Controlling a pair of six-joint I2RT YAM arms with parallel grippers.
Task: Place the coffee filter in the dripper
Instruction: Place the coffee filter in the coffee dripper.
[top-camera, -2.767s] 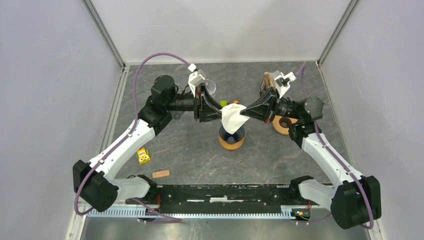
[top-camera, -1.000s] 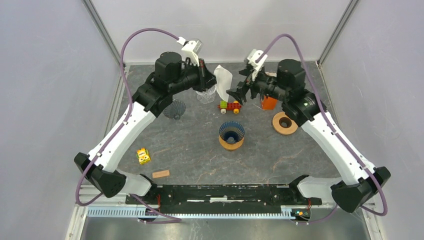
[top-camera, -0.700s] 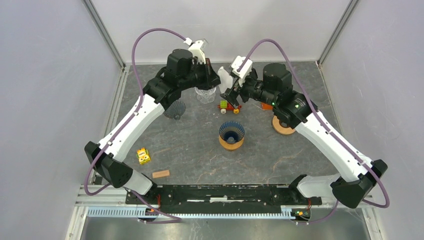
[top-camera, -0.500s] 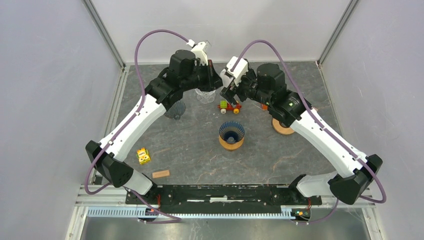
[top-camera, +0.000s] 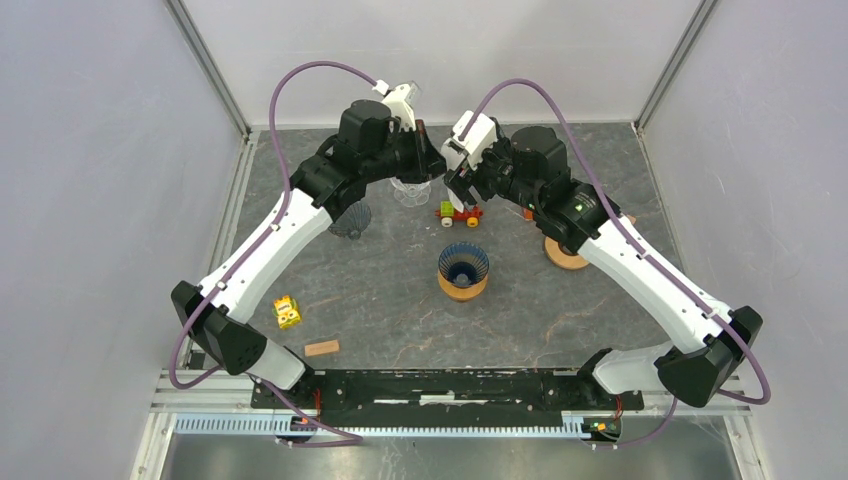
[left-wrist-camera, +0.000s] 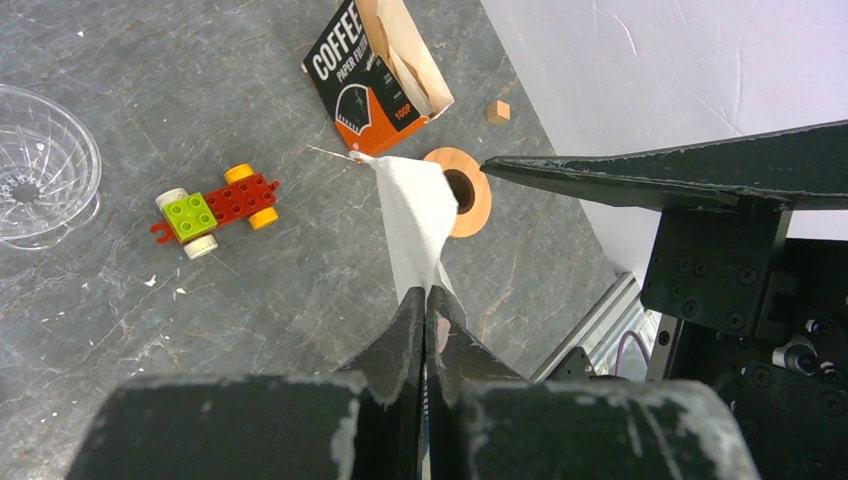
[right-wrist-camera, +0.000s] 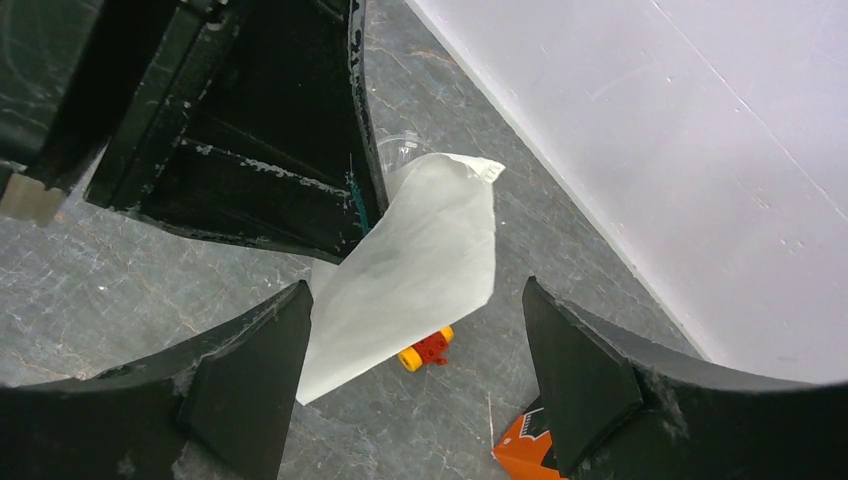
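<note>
Both arms have moved beyond the blue dripper (top-camera: 463, 266), taking the coffee filter (left-wrist-camera: 413, 210) with them. The left gripper (left-wrist-camera: 426, 298) pinches the filter's edge tight, while the right gripper (right-wrist-camera: 410, 295) spreads wide either side, holding nothing. With the filter held aloft on the dripper's far side, seating it remains undone.

White paper coffee filter (left-wrist-camera: 415, 215), flat and creased, pinched by one edge in the closed left gripper (left-wrist-camera: 426, 292), held high above the table. Dark blue ribbed dripper (top-camera: 463, 265), upright on a wooden ring, mid-table.
</note>
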